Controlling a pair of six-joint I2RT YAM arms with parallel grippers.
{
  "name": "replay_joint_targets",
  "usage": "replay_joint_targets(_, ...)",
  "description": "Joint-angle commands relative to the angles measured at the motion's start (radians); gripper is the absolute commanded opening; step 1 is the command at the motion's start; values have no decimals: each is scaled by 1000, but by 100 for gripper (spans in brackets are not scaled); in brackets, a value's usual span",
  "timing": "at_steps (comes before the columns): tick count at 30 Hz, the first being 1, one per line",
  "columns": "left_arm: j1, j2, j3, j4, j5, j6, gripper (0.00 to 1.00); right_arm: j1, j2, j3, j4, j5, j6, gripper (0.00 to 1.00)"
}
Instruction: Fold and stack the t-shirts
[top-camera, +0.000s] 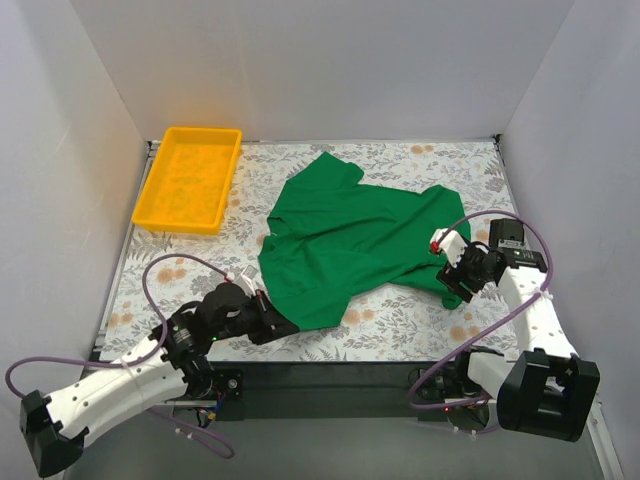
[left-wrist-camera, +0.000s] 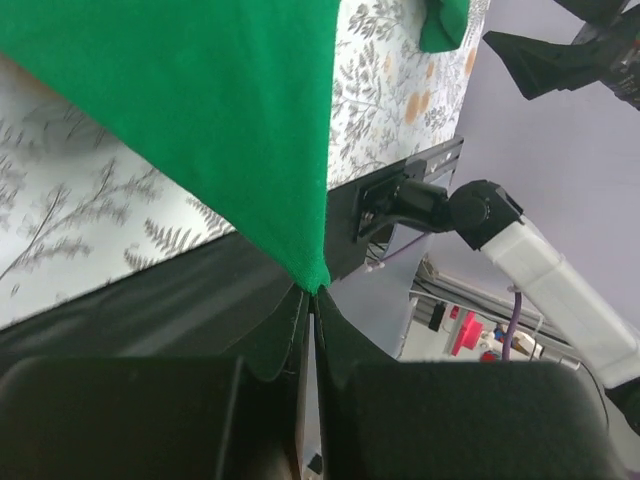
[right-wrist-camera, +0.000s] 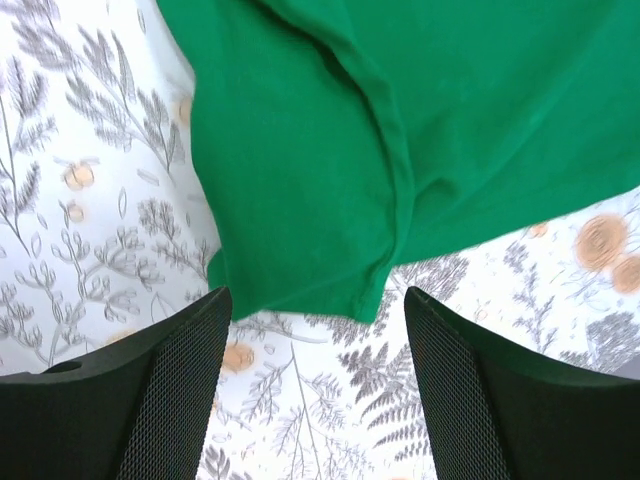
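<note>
The green t-shirt lies spread and wrinkled on the floral table, one sleeve pointing toward the back. My left gripper is at the shirt's near-left corner. In the left wrist view the jaws are pressed together on the tip of that corner of the t-shirt, which rises taut from them. My right gripper hovers over the shirt's right-hand corner. In the right wrist view it stands open, with a hemmed edge of the t-shirt lying flat just beyond its mesh fingers; nothing is between them.
A yellow plastic tray sits at the back left of the table. White walls close in the left, back and right sides. The table's near edge is a black strip between the two arm bases.
</note>
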Motion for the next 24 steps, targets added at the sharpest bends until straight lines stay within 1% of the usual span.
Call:
replay_joint_targets(1, -6, -108, 7, -187, 12, -65, 0, -10, 53, 33, -64, 129, -68, 75)
replay_joint_targets(4, -6, -194, 110, -322, -89, -79, 0, -32, 106, 70, -58, 121, -11, 74)
replay_joint_targets(6, -6, -222, 166, -412, -142, -83, 0, -37, 138, 95, -64, 105, 21, 74)
replay_joint_targets(7, -6, -231, 211, -434, -165, -83, 0, -37, 149, 95, -64, 99, 26, 74)
replay_joint_targets(9, -6, -240, 246, -472, -201, -76, 0, -35, 176, 95, -64, 84, 29, 74)
replay_joint_targets(13, -6, -225, 231, -466, -180, -56, 0, -37, 218, 84, -69, 23, 27, 73)
replay_joint_targets(15, -6, -228, 225, -445, -146, -54, 0, -34, 244, 77, -67, 1, 23, 72)
replay_joint_targets(20, -6, -228, 248, -466, -161, -42, 0, -35, 330, 90, -54, 10, 20, 65)
replay_joint_targets(24, -6, -237, 257, -482, -164, -40, 0, -37, 354, 118, -44, 15, 26, 63)
